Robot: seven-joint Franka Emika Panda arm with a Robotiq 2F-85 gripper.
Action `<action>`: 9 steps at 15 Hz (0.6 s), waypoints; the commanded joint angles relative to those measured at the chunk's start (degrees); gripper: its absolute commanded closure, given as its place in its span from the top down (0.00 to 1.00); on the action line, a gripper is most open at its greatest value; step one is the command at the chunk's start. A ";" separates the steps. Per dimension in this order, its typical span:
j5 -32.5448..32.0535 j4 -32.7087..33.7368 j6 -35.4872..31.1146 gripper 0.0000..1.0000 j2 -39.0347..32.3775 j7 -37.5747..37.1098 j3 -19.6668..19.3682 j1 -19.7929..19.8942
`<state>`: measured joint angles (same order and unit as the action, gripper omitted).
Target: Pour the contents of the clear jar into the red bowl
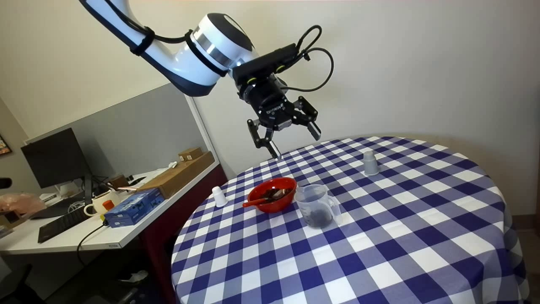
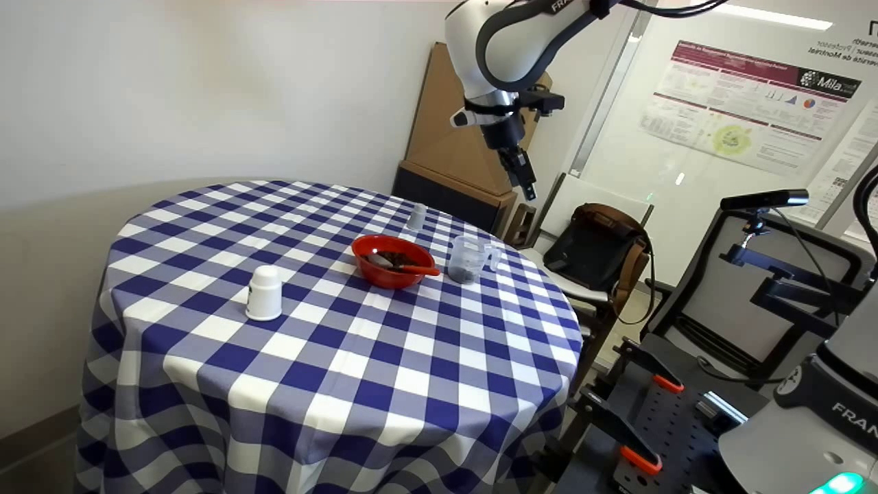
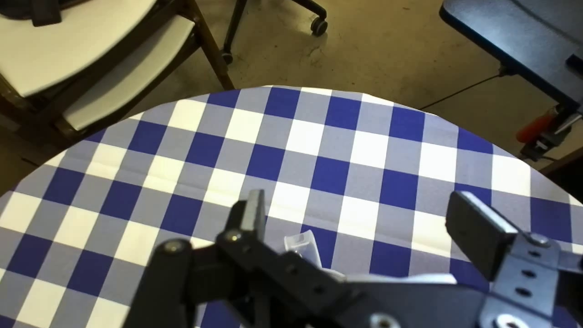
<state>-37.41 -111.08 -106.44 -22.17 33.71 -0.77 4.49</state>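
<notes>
Left to right in an exterior view, a monitor (image 1: pixel 55 157), a mug (image 1: pixel 100 203) and a blue box (image 1: pixel 131 207) crowd the desk (image 1: pixel 107 236), then the checked tablecloth (image 1: pixel 346 253) carries a tapered white container (image 1: pixel 219 196) and the red bowl (image 1: pixel 279 206), a red utensil (image 1: pixel 254 203) jutting over its rim. Higher up hangs the gripper (image 1: pixel 296 142), its fingers (image 1: pixel 314 131) wide apart. Just beside the bowl, the clear jar (image 1: pixel 310 202) stands upright, dark contents (image 1: pixel 318 218) at its bottom, with a pale grey container (image 1: pixel 371 164) well beyond it.

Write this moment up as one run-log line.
gripper: open, empty, raised | jar: upright, part-filled | bowl: beside jar, not touching, dark contents inside | pour: not yet done
</notes>
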 commanded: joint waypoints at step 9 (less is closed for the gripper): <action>1.43 -9.15 -14.27 1.00 -2.12 0.83 -3.17 7.05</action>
<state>-37.00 -119.35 -118.54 -24.50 33.71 -3.31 11.07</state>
